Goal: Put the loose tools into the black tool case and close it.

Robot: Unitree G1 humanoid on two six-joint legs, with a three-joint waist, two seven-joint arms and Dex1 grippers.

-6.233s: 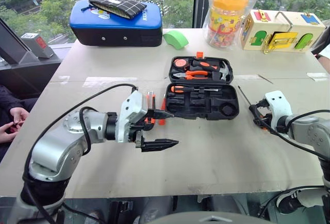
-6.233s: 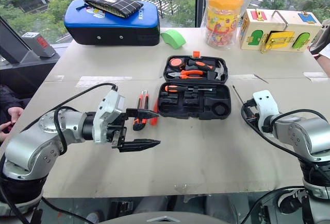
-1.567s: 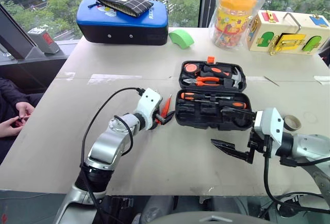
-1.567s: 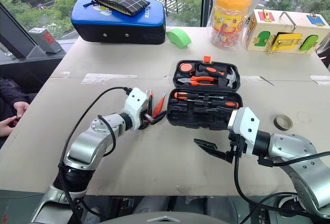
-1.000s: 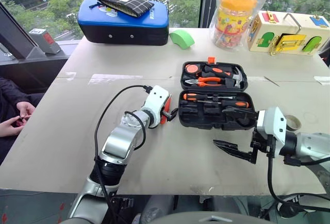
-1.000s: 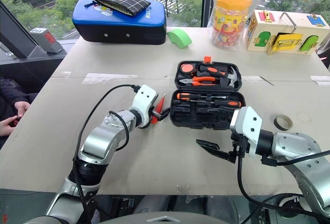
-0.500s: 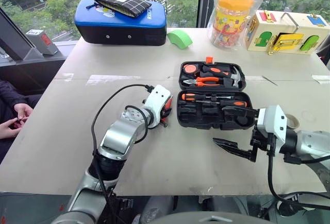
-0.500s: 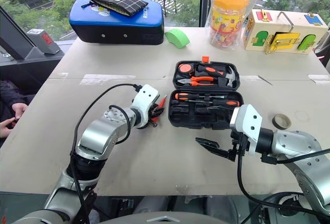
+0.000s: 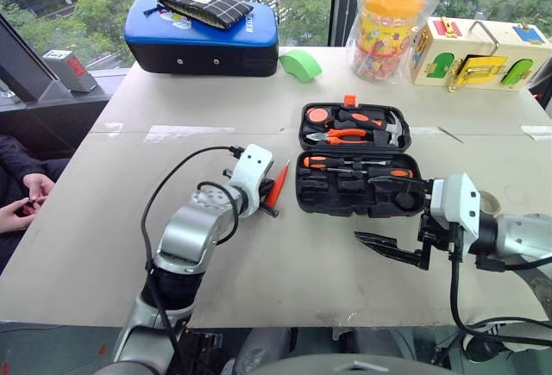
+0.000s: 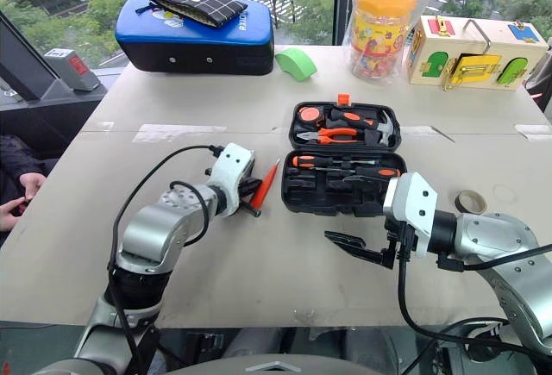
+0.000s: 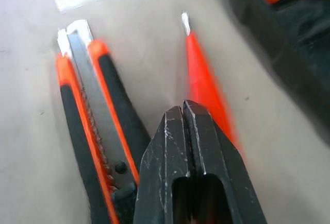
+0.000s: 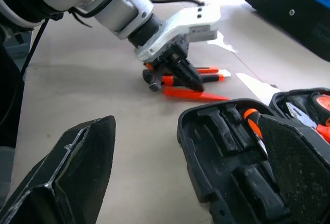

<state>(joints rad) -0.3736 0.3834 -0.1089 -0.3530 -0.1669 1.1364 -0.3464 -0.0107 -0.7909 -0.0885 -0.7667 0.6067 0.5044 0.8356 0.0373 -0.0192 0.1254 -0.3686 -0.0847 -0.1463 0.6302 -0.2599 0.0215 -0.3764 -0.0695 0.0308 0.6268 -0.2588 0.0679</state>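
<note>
The black tool case [image 9: 345, 206] lies open mid-table; two black-and-orange screwdrivers [image 9: 358, 166] rest in its near half. Left of it on the table lie the thin orange screwdriver [image 9: 276, 187] and the orange-black utility knife [image 11: 93, 131], side by side. My left gripper [image 11: 184, 113] is shut with nothing in it, its tips down between those two tools. My right gripper [image 9: 390, 213] hovers open in front of the case's right end, holding nothing. The small beige tape roll [image 10: 470, 203] sits on the table to the right, beyond my right wrist.
Along the far edge stand a blue rounded case [image 9: 203, 43] with a checked pouch on top, a green block [image 9: 297, 65], an orange-lidded jar [image 9: 384, 21] and a yellow wooden latch box [image 9: 479, 52]. A person's hands [image 9: 17, 207] show at the left edge.
My left gripper's fingers have come together and the hand has eased left, away from the case, uncovering the thin orange screwdriver. The right arm has held still.
</note>
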